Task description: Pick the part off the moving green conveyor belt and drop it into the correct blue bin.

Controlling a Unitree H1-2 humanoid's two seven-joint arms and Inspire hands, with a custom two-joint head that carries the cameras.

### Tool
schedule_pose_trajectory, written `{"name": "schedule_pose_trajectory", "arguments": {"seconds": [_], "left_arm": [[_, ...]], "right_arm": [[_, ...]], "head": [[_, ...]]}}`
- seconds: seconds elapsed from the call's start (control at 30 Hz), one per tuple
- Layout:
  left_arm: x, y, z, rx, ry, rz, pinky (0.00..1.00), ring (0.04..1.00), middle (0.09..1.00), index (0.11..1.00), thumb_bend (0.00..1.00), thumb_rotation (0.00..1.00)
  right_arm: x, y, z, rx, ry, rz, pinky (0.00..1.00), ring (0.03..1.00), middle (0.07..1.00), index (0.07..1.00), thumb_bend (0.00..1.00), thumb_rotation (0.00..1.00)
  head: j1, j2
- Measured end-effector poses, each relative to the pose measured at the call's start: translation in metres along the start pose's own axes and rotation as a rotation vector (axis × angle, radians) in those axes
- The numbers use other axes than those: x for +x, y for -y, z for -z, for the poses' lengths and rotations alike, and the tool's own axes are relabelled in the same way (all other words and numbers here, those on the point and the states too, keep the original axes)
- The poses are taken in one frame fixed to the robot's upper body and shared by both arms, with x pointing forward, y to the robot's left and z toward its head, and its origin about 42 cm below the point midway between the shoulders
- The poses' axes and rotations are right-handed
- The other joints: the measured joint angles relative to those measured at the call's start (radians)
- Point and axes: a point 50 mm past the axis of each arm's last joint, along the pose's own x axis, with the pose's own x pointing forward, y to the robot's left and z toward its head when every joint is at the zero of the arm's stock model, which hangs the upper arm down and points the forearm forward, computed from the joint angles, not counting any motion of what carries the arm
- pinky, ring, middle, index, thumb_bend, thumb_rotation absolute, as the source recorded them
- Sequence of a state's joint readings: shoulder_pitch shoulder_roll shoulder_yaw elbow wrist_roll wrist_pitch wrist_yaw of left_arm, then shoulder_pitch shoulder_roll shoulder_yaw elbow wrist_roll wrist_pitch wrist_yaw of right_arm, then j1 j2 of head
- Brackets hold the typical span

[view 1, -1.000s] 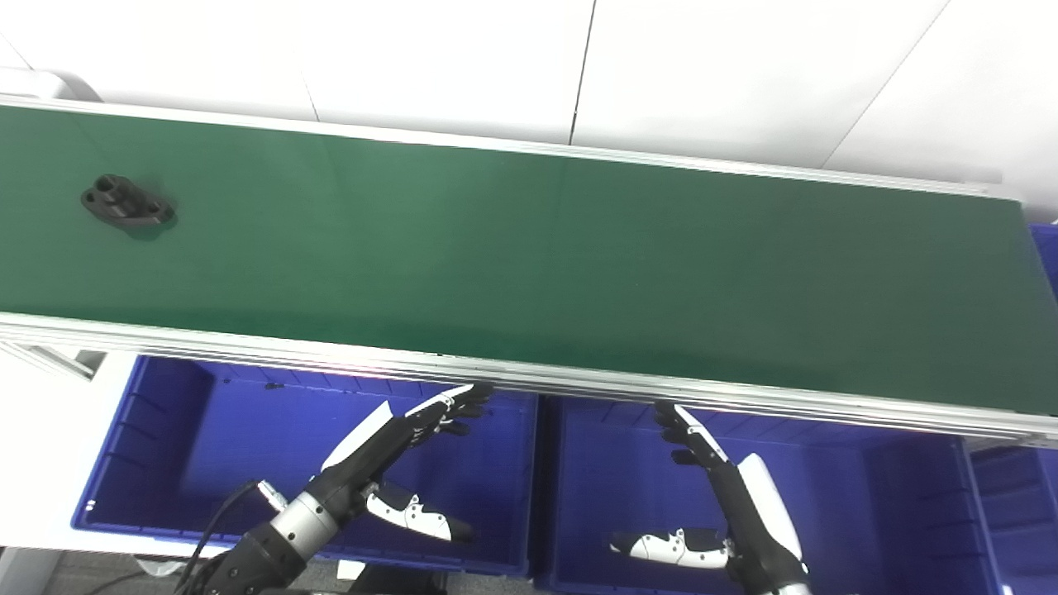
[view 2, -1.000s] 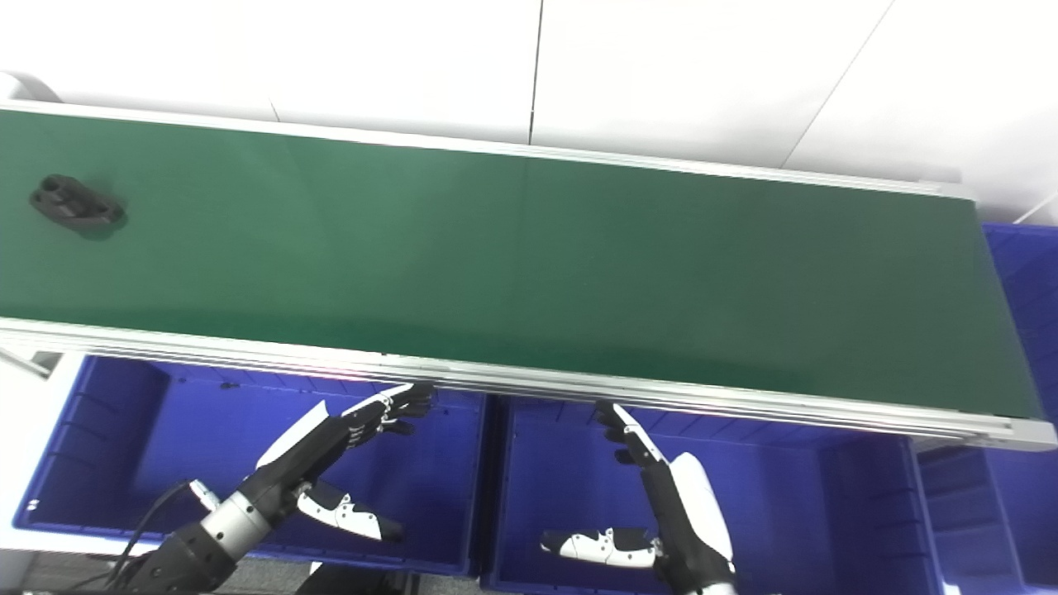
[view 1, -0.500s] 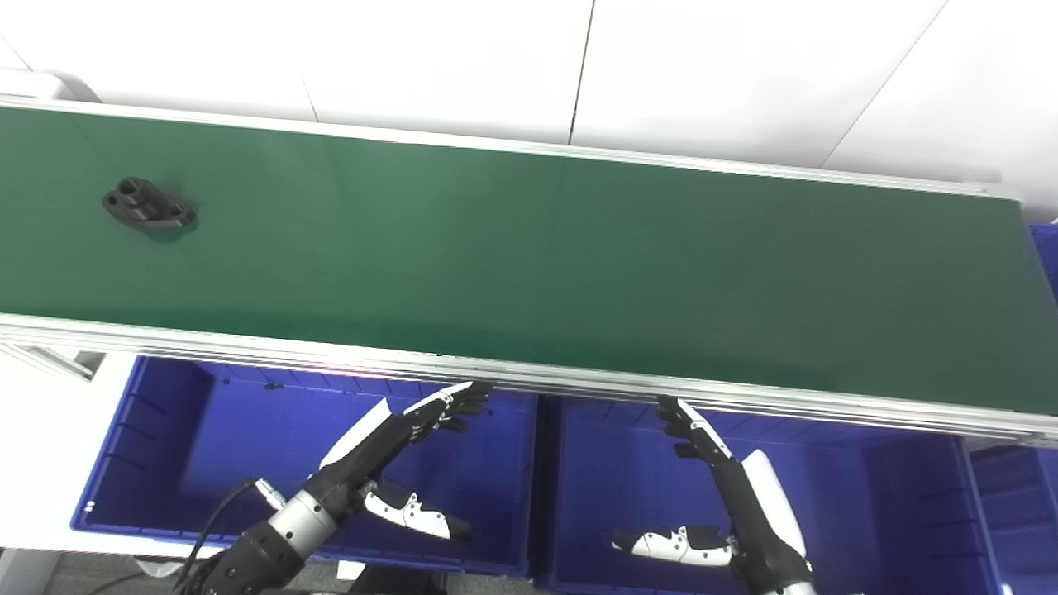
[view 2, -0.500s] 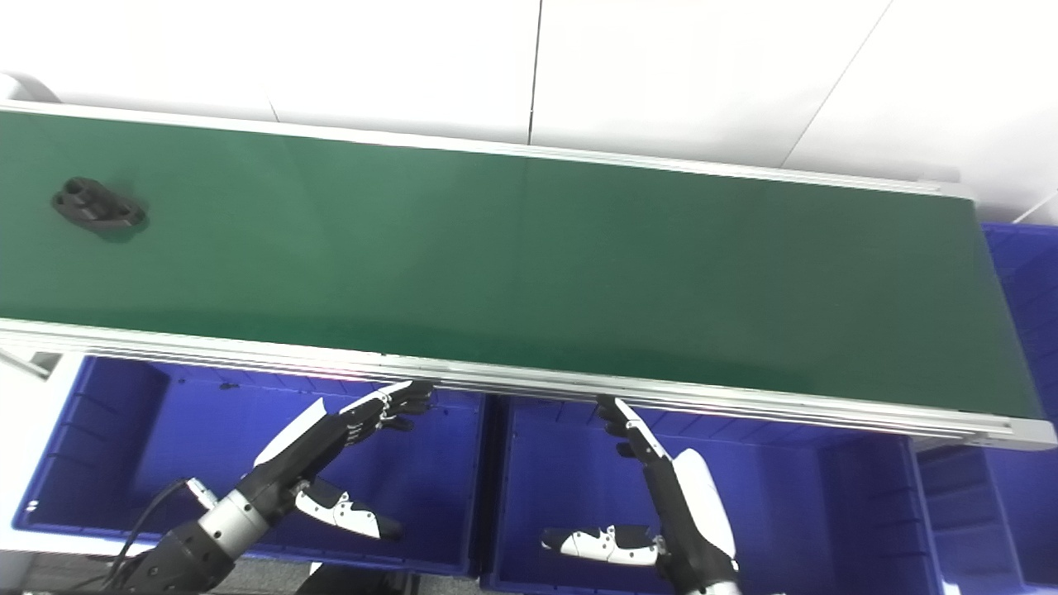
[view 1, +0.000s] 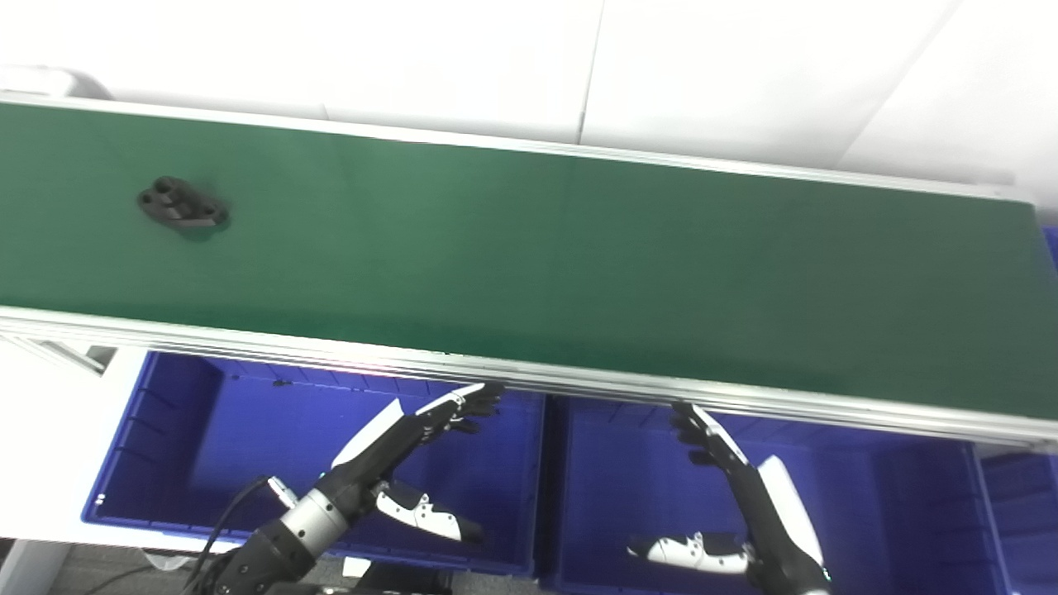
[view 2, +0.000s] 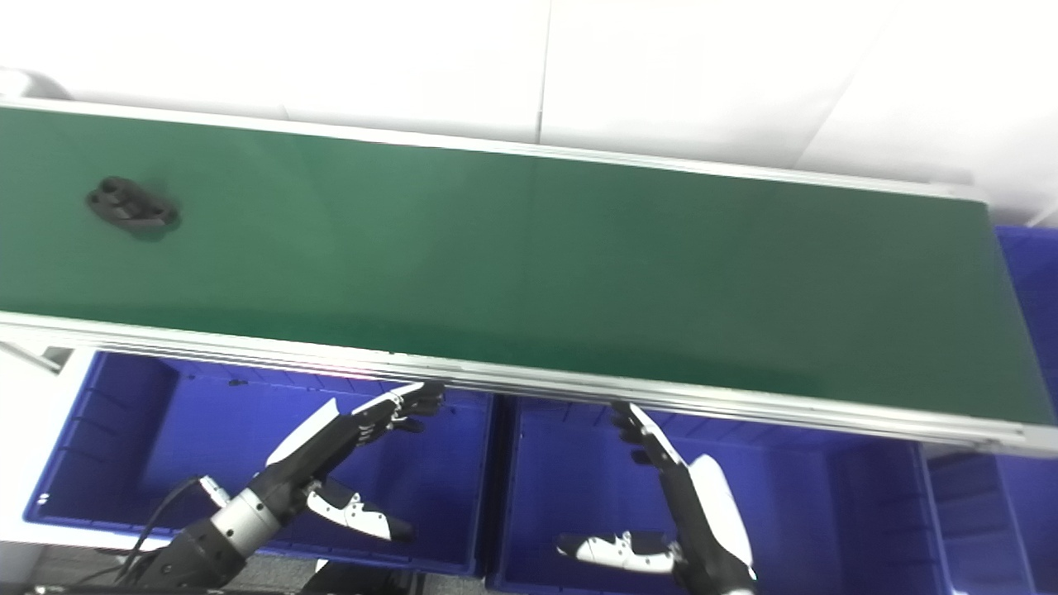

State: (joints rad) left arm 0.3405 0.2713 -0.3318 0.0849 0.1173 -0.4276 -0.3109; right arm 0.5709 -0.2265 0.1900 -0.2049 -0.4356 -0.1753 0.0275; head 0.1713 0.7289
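"Where's the part (view 1: 183,207) right now?"

"Upper left of the frame, lying flat on the green conveyor belt (view 1: 529,248) — a small black flanged piece (it looks to have holes in it, though it's blurred). Nothing is touching it."

"And the robot hands?"

"Both sit low in the frame, well apart from the part, below the belt's near metal rail (view 1: 529,382). The left robot hand (view 1: 397,446) hangs over the left blue bin (view 1: 149,463), fingers stretched out and spread, thumb held apart, holding nothing. The right robot hand (view 1: 744,496) is the same over the middle blue bin (view 1: 909,496) — fingers straight and apart, empty, tips pointing up toward the rail."

"Any more bins?"

"One more blue bin (view 2: 1033,281) shows at the right edge, past the belt's end."
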Motion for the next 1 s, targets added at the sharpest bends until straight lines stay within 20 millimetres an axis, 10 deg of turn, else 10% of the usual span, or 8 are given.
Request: {"name": "schedule_pose_trajectory", "arguments": {"seconds": [1.0], "left_arm": [[0.013, 0.020, 0.020, 0.009, -0.063, 0.030, 0.74, 0.834, 0.872, 0.857, 0.91, 0.26]], "right_arm": [[0.002, -0.008, 0.029, 0.034, -0.049, -0.021, 0.68, 0.818, 0.858, 0.881, 0.89, 0.23]], "head": [[-0.035, -0.198]]}}
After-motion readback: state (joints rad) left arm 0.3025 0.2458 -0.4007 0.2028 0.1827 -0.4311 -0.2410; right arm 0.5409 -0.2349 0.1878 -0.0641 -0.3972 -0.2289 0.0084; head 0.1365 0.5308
